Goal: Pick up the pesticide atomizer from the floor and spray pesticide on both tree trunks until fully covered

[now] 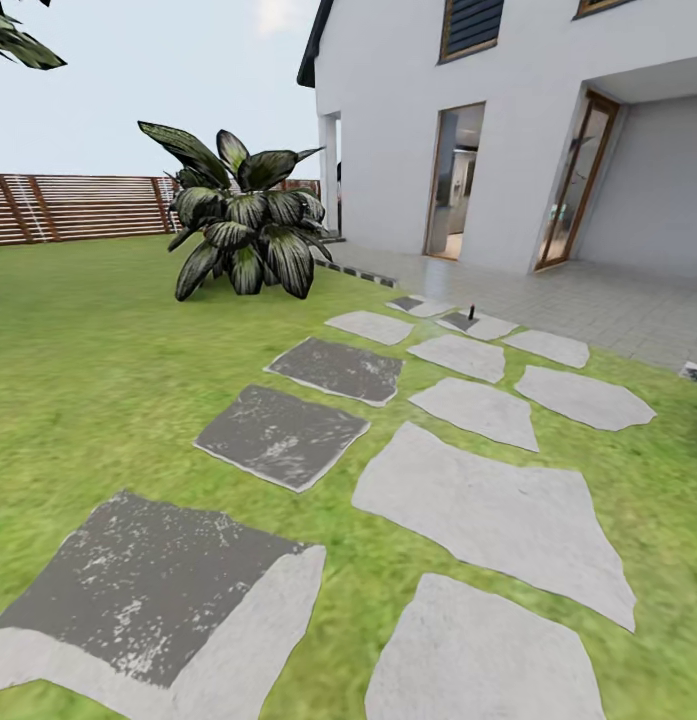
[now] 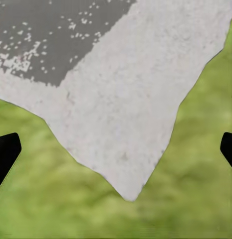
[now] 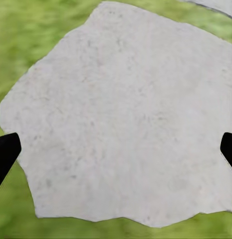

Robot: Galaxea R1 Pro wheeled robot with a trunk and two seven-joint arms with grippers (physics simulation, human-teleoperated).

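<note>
In the head view the pesticide atomizer (image 1: 471,312) stood upright as a tiny dark bottle on a far slab of the floor (image 1: 493,515), right of centre in the upper half of the frame, just before the paved terrace (image 1: 588,300) of the white house (image 1: 488,120), with a striped broad-leaf plant (image 1: 243,225) on the lawn (image 1: 88,380) at upper left and a slatted fence (image 1: 78,207) behind it. The left gripper (image 2: 116,149) was spread wide and empty, its dark fingertips (image 2: 6,152) at the frame's two side edges over a slab's pointed corner and grass. The right gripper (image 3: 116,149) was likewise splayed and holding nothing, above a pale slab.
</note>
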